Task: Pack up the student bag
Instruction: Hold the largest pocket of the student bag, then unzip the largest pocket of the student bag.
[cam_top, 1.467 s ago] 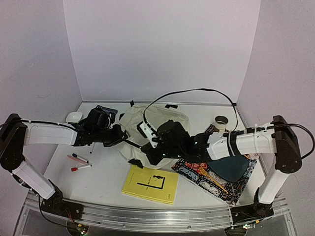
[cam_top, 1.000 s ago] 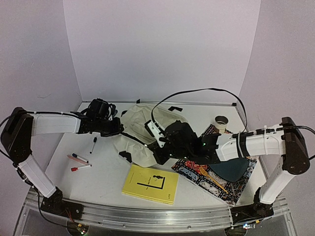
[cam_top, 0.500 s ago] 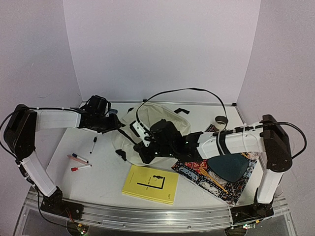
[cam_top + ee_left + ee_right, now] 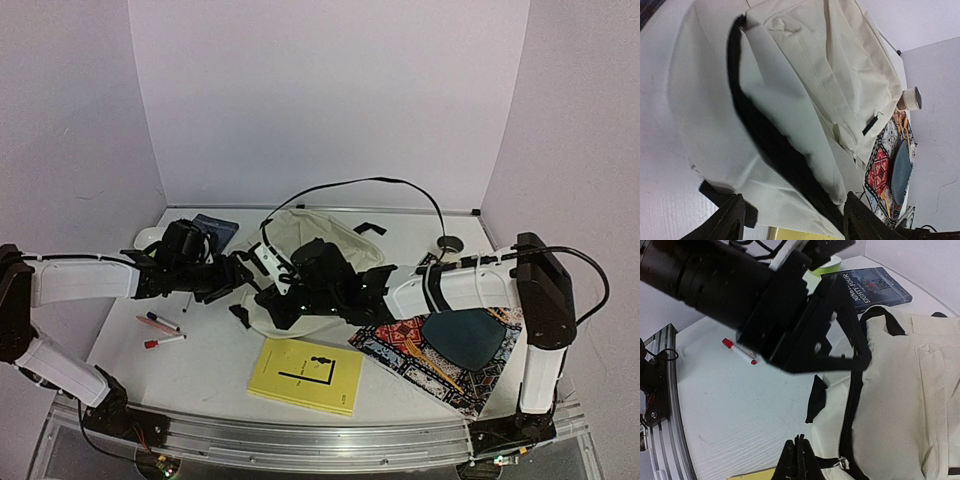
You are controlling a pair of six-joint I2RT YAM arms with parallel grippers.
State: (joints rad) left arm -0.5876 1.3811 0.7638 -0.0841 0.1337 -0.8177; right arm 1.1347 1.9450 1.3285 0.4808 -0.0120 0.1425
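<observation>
The student bag [image 4: 325, 238] is a cream fabric backpack lying in the middle of the table; it fills the left wrist view [image 4: 805, 90] with a black zipper line [image 4: 770, 145] running across it. My left gripper [image 4: 240, 272] is open at the bag's left edge, fingers [image 4: 734, 220] apart over the fabric [image 4: 797, 222], holding nothing. My right gripper [image 4: 268, 297] sits at the bag's near-left corner. Its jaws are shut [image 4: 800, 457] on the black pull tab of the zipper slider [image 4: 842, 463]. The left gripper [image 4: 840, 357] hangs just above the zipper [image 4: 852, 405].
A yellow book [image 4: 305, 373] lies near the front. A patterned placemat [image 4: 440, 368] with a dark teal piece [image 4: 465, 340] lies at the right, a cup behind it. Markers [image 4: 160, 332] lie at the left, and a blue book [image 4: 215, 225] and white dish [image 4: 148, 237] at the back left.
The left gripper has opened, let go of the bag and drawn back toward the near left. The right gripper, still shut, has moved left along the bag's edge.
</observation>
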